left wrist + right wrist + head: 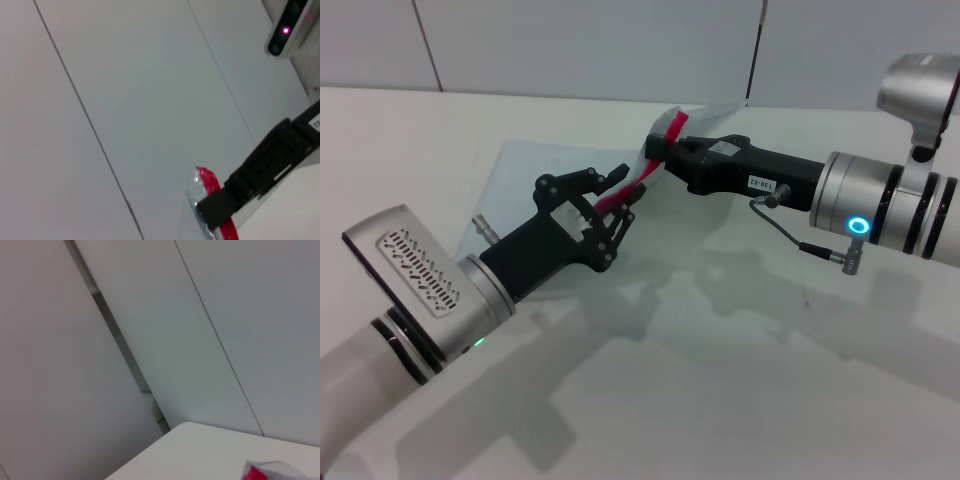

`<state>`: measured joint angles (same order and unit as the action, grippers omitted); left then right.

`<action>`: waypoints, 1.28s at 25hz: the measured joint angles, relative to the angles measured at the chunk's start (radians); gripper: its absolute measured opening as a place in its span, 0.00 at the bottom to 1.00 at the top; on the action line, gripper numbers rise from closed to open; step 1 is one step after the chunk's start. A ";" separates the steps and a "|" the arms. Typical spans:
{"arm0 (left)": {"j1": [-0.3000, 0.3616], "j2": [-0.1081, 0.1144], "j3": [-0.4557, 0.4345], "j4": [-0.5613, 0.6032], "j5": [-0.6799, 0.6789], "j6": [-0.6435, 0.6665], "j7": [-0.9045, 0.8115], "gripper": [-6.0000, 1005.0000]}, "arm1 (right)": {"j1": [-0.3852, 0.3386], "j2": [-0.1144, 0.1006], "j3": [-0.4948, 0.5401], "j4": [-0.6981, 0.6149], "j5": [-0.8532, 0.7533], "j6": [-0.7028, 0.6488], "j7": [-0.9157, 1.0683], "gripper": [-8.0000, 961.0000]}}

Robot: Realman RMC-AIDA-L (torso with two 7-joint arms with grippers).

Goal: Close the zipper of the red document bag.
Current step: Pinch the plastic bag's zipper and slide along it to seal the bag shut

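The red document bag [525, 175] is a pale blue-grey translucent pouch lying flat on the white table, with one end pulled up off the surface. Its red zipper [638, 180] runs up along that raised edge. My left gripper [623, 195] has its black fingers partly open around the red strip low on the raised part. My right gripper [660, 150] is shut on the lifted end of the bag. In the left wrist view the right gripper [215, 210] pinches the crumpled bag end [192, 192] and the zipper [209, 181]. A bag corner [272, 471] shows in the right wrist view.
The white table [740, 380] spreads out in front of both arms. Pale wall panels [600, 45] stand behind the table's far edge. A cable [790, 235] loops under the right forearm.
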<state>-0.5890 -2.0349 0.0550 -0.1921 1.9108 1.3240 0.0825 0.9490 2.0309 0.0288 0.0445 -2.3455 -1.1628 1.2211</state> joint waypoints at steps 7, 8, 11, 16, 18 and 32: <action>-0.005 -0.001 0.002 -0.002 0.000 -0.024 0.001 0.22 | 0.001 0.000 0.000 0.000 0.000 0.000 0.000 0.11; -0.005 -0.001 0.001 -0.002 0.001 -0.024 0.001 0.19 | 0.001 0.000 0.000 0.000 0.000 0.000 0.000 0.11; -0.005 -0.001 -0.002 -0.003 0.001 -0.025 0.002 0.11 | 0.001 0.000 0.000 0.000 0.000 0.002 0.000 0.11; -0.004 -0.001 -0.001 -0.003 0.001 -0.025 0.012 0.10 | 0.002 0.000 -0.001 0.000 0.000 0.007 0.000 0.12; -0.003 -0.002 -0.002 -0.003 0.001 -0.023 0.020 0.10 | 0.002 0.000 -0.001 0.000 0.000 0.008 0.000 0.12; 0.003 -0.004 -0.004 -0.015 -0.003 -0.021 0.077 0.10 | -0.002 0.000 -0.001 -0.003 0.000 0.011 0.000 0.14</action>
<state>-0.5861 -2.0387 0.0505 -0.2071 1.9082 1.3032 0.1595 0.9469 2.0309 0.0275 0.0420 -2.3454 -1.1519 1.2210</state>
